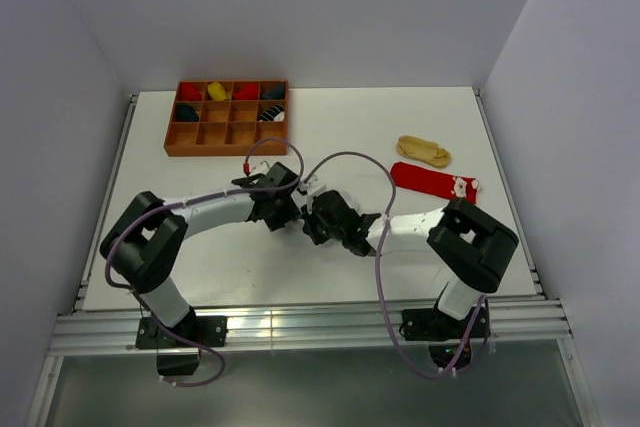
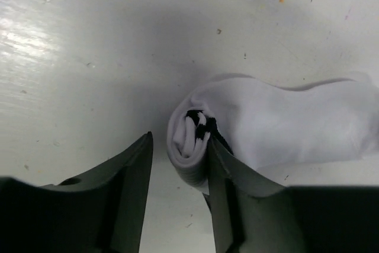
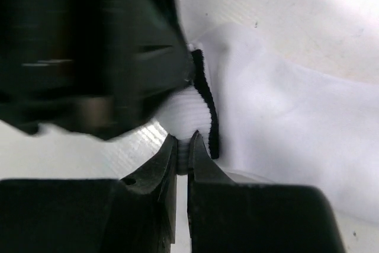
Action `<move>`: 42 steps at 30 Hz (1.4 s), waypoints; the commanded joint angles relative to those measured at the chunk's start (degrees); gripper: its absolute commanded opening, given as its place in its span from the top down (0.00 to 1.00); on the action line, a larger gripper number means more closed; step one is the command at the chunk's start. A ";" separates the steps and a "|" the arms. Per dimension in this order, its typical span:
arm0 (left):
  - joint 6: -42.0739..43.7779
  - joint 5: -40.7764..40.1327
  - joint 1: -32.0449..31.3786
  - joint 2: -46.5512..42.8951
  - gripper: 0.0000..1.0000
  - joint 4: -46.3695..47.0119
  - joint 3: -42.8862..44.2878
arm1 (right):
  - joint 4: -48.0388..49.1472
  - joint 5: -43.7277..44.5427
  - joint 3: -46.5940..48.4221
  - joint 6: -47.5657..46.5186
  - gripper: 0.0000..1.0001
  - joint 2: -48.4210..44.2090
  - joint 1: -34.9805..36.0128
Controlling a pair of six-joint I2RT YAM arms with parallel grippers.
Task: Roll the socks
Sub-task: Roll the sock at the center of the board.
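**White roll could spring loose**

My right gripper (image 3: 183, 141) is clenched on the cuff edge of the white sock (image 2: 284, 128). My left gripper (image 2: 179, 141) stands released, the half-made roll between its jaws, touching one finger. On that single pinch, I judge the roll may uncoil or drag. Well beyond the left gripper, the wooden tray (image 1: 225, 151) holds rolled socks (image 1: 217, 91): red, yellow, red, dark in its far row, dark blue and striped one row nearer.

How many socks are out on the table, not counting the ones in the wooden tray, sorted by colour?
white sock: 1
red sock: 1
tan-yellow sock: 1
Total: 3
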 commanded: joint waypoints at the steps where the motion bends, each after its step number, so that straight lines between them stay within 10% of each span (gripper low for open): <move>1: -4.51 -0.77 0.23 -4.43 0.52 0.08 -3.04 | -4.80 -14.48 -1.27 2.93 1.00 -1.40 -5.82; 10: -2.00 -0.42 3.48 -9.46 0.47 4.30 -4.37 | -6.56 -28.66 0.32 1.71 1.00 -0.61 -10.93; 30: 24.74 12.68 1.64 13.39 0.56 1.41 13.03 | -7.08 -23.30 0.05 -1.99 1.00 0.36 -9.26; 34: 24.84 11.19 0.23 15.33 0.65 0.88 13.56 | -7.35 -22.95 -0.04 -2.08 1.00 -0.17 -9.08; 39: 22.03 7.33 -0.30 16.21 1.00 -0.70 12.51 | -8.49 -23.47 0.23 -1.64 1.00 -0.78 -9.08; 42: 17.38 3.81 0.58 14.99 1.00 -1.41 11.11 | -10.85 -23.74 1.19 -0.32 1.00 -1.05 -9.08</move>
